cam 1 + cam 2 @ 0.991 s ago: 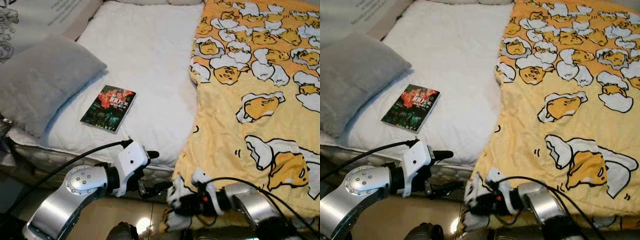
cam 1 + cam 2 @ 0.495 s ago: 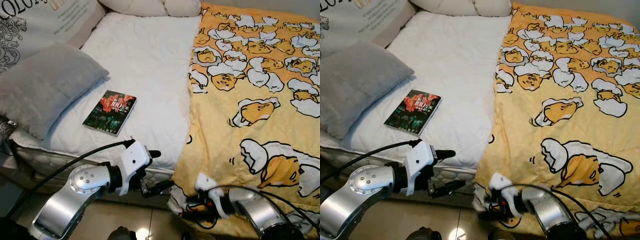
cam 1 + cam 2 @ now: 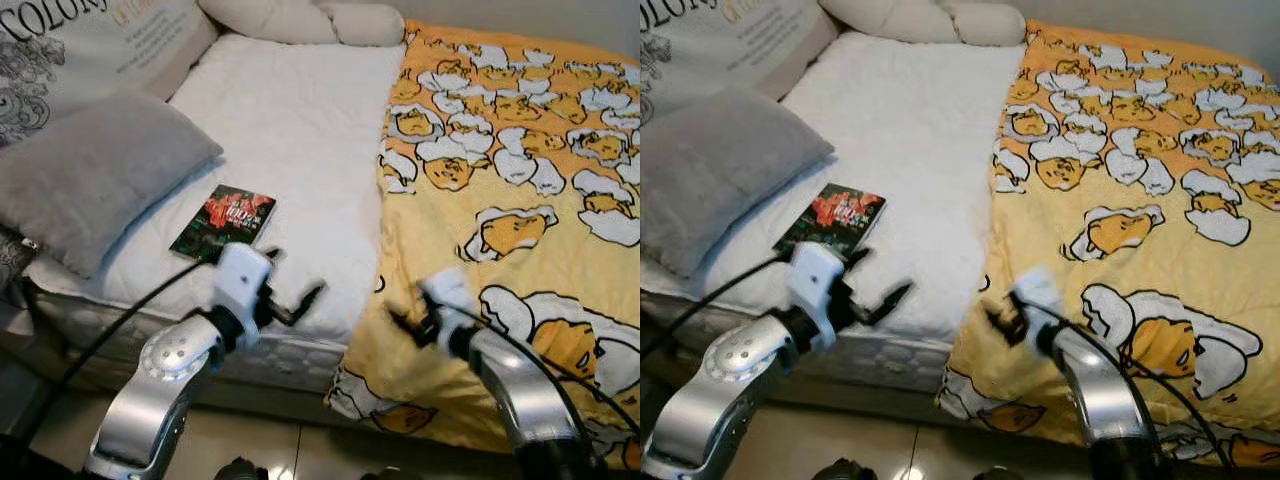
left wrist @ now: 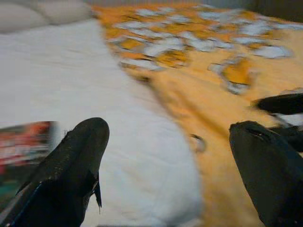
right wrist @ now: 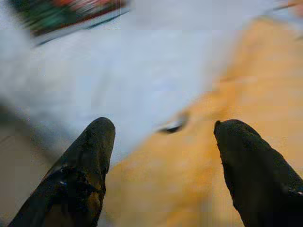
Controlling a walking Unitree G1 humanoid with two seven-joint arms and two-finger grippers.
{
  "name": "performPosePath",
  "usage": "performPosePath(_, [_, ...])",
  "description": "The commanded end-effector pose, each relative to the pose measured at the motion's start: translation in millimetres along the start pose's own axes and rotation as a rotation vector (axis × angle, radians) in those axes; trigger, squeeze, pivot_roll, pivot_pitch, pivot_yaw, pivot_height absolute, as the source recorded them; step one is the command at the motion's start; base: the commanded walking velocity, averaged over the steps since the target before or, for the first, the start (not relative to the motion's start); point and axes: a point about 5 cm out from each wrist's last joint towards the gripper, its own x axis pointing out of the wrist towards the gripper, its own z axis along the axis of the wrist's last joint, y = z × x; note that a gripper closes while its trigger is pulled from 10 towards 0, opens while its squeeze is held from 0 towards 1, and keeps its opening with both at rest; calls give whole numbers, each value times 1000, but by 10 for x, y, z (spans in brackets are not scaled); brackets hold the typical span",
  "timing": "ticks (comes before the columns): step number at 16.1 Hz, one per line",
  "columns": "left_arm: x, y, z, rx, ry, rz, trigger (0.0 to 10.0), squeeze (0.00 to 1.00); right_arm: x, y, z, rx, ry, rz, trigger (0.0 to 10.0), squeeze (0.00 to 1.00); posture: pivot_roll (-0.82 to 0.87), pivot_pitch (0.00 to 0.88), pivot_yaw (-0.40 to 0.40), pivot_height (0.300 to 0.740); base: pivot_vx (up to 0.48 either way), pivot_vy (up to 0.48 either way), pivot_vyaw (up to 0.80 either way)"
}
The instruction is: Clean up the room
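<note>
Grey pillow [image 3: 95,178] far left, soft and rumpled, cut off by the frame edge; printed cushion [image 3: 90,45] behind it, lettering only partly readable. Glossy dark book [image 3: 224,221] with red cover art lying flat on the white quilted mattress [image 3: 290,130], near its front edge, just right of the pillow. Left gripper [image 3: 290,300] now lifted above the mattress edge, just near of the book, where a second ago it hung lower by the bed frame; fingers [image 4: 71,165] spread wide, holding nothing. Yellow blanket [image 3: 520,190] with egg cartoons covering the right half, draped over the near edge. Right gripper [image 3: 405,318] likewise raised from in front of the blanket's near corner to over its left border, fingers [image 5: 90,156] apart and empty. Both wrist views motion-blurred, so details smeared.
</note>
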Motion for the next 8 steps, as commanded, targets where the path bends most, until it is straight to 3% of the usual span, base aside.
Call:
performPosePath(1, [-20,34,-30,-8,2,90,10000,0,-80,-20,51,15,-41,-116,10000,0,-20,0,-5,740,0,-262,0])
performPosePath(5, [22,37,-4,-41,-40,191,10000,0,-171,207,99,99,-109,-183,10000,0,-35,0,1,740,0,-469,0])
performPosePath(8, [49,38,-4,-42,-49,212,10000,0,-168,225,134,85,-108,-200,10000,0,-42,0,4,740,0,-480,0])
